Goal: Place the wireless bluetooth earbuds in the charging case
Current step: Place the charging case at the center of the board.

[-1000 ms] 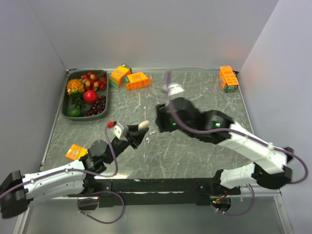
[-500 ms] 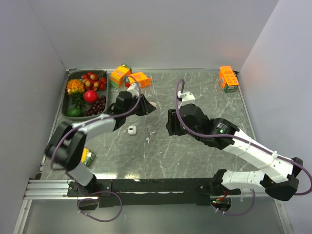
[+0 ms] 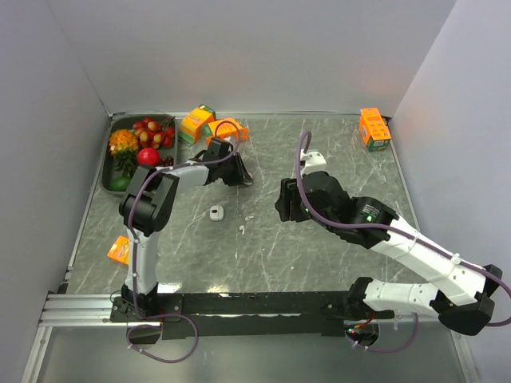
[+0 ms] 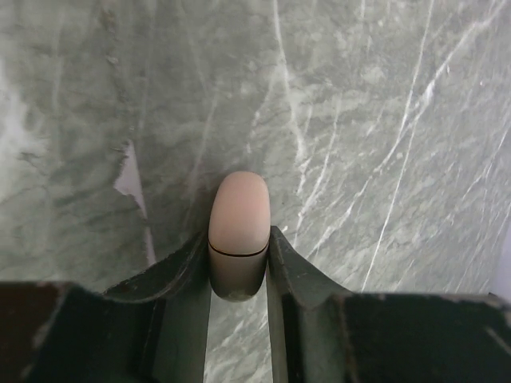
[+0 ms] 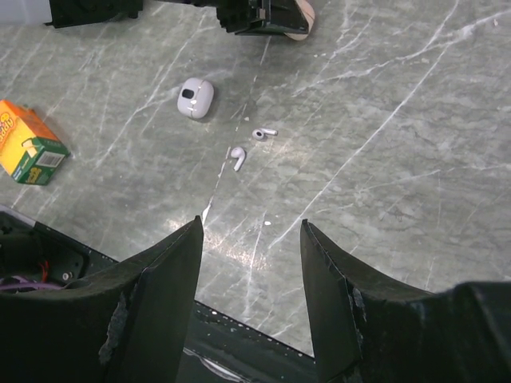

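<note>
- Pale pink, smooth, oval charging case (image 4: 238, 219) with a thin seam, pinched end-on by the partly closed left gripper (image 4: 238, 254).
- Grey-green veined marble tabletop (image 4: 383, 120).
- Glossy white, short-stemmed near earbud (image 5: 237, 157) and far earbud (image 5: 264, 133) lie loose, just beside each other, ahead of the right gripper (image 5: 251, 226), whose jaws gape, empty.
- Rounded white case (image 5: 195, 97) lies near them.
</note>
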Available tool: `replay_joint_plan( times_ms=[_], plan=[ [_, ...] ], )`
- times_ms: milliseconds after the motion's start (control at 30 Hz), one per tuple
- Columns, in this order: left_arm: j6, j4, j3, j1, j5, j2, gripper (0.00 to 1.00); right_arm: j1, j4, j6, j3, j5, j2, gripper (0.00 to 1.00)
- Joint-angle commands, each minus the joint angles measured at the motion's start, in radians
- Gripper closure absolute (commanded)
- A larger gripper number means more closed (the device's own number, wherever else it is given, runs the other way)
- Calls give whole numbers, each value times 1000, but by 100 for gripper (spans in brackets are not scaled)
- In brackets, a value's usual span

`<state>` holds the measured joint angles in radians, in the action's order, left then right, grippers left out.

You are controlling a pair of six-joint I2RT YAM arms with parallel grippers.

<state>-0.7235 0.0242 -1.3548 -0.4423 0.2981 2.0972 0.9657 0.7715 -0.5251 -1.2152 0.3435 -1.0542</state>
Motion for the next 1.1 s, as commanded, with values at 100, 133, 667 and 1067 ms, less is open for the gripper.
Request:
replay_joint_plan(
  times_ms=[100,133,667,1067],
  plan=[
    [41,53,-11,24,10,27,70,-18,-37,13,34,-15,42,40],
    [42,52,-4,24,10,26,64,-19,-35,14,36,-17,43,40],
    [113,115,120,54,-16,-84,46,-35,-40,14,45,-8,57,40],
    [162,210,172,88,-117,-298,45,-38,-49,5,65,-6,60,39]
  ],
)
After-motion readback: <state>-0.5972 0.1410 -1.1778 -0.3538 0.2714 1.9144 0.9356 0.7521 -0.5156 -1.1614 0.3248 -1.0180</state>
